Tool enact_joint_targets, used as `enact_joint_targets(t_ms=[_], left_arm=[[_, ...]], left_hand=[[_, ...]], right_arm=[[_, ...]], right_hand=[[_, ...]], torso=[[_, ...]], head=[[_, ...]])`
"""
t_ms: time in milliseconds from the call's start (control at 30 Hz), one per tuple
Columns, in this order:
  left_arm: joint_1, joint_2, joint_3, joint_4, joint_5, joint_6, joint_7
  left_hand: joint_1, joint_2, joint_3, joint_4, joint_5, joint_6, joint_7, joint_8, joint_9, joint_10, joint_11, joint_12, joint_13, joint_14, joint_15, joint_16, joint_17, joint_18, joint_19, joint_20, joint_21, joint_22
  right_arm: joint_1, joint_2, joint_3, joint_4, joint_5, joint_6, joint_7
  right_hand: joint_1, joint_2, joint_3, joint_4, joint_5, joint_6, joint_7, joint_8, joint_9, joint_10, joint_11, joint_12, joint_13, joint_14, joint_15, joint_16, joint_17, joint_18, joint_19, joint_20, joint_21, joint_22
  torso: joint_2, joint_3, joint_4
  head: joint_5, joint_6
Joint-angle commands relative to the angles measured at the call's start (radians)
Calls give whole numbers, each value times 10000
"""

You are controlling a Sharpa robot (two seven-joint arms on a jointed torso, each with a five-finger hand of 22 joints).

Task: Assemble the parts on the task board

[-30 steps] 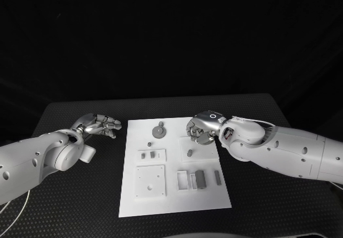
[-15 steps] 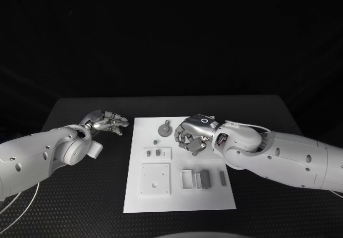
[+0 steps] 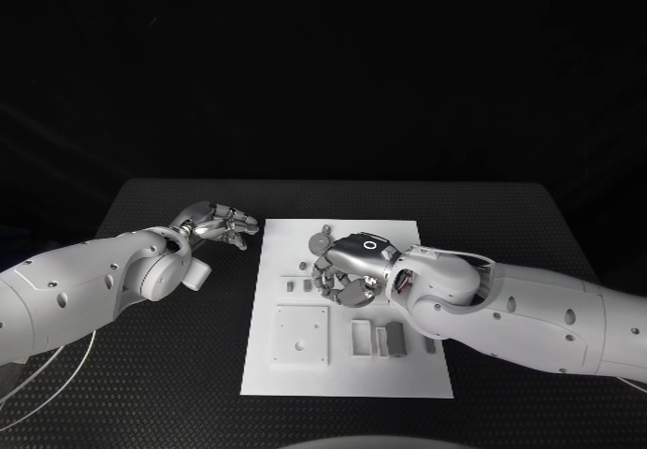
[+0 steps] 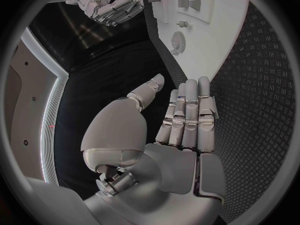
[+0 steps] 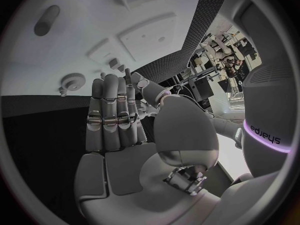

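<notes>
Right hand (image 3: pixel 348 269) is held over the task board (image 3: pixel 405 369) middle, fingers together and empty, nearer the parts than the empty, loosely curled left hand (image 3: pixel 216 224) off its left edge.

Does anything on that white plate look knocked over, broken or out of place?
Nothing stands out. The task board lies flat on the table, and the gear-shaped part and the small parts by it lie in order. The right hand hovers over the board's middle holding nothing; the left hand waits beside it.
</notes>
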Motion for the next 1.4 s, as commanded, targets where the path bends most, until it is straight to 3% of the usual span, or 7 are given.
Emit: enact_joint_targets(t_ms=[33,167,467,633,733,900,1400], left_arm=[[4,57,7,1,54,99,88],[4,71,7,-9,54,101,77],[4,99,6,-16,54,103,82],[3,109,6,-29,55,118,77],[3,107,6,-36,55,124,72],[2,100,6,-23,55,138,64],[2,111,6,-38,55,155,65]], left_hand=[[-73,31,-52,-5,20,-89,8,62,-12,-14,76,-39,11,-23,27,-49,12,141,-27,-31,-30,-12],[-75,32,-53,-5,20,-90,8,63,-12,-16,77,-39,12,-23,28,-51,14,140,-27,-30,-30,-15],[-79,33,-58,-5,20,-91,8,65,-13,-19,78,-40,14,-24,29,-57,17,138,-28,-31,-31,-24],[-80,34,-59,-5,20,-92,8,66,-14,-20,78,-40,15,-24,29,-59,18,137,-28,-31,-30,-29],[-81,35,-60,-4,20,-93,8,67,-14,-21,78,-40,16,-24,29,-61,19,137,-28,-31,-30,-31],[-83,36,-62,-4,20,-94,9,67,-15,-22,78,-40,17,-24,29,-64,21,137,-27,-31,-30,-35],[-86,41,-66,-4,20,-97,9,70,-16,-26,79,-40,21,-24,30,-72,27,135,-28,-31,-30,-49]], right_arm=[[-51,83,-186,-46,-103,111,179],[-139,187,-254,-112,-307,107,195],[-293,395,-429,-246,-710,-10,211],[-555,478,-434,-250,-998,-154,226],[-589,532,-434,-314,-1025,-152,238],[-667,614,-434,-418,-1376,-220,256],[-774,771,-433,-721,-1588,-208,298]], right_hand=[[58,40,28,11,22,49,-36,23,20,46,-23,-64,17,21,-62,41,9,136,59,25,41,12],[59,43,29,10,23,45,-35,22,22,43,-22,-70,19,21,-62,43,11,136,61,23,39,13],[60,45,28,9,22,40,-34,20,29,43,-21,-79,23,21,-62,47,13,136,64,21,34,18],[64,42,29,7,22,39,-34,20,34,44,-22,-84,27,22,-63,51,16,136,68,18,33,21],[69,40,29,6,22,40,-35,21,37,45,-23,-87,29,24,-64,54,17,136,71,15,32,23],[74,37,29,6,22,40,-36,22,43,48,-23,-92,33,27,-66,58,20,136,77,13,32,28],[90,24,30,7,22,43,-39,25,59,55,-26,-106,44,33,-70,70,26,136,91,6,29,40]], torso=[[-16,2,-6],[0,-1,20],[12,-3,1],[23,22,25],[26,27,22],[21,5,5],[16,7,11]], head=[[110,-6],[156,-12],[315,-41],[415,-85],[458,-92],[510,-121],[616,-157]])
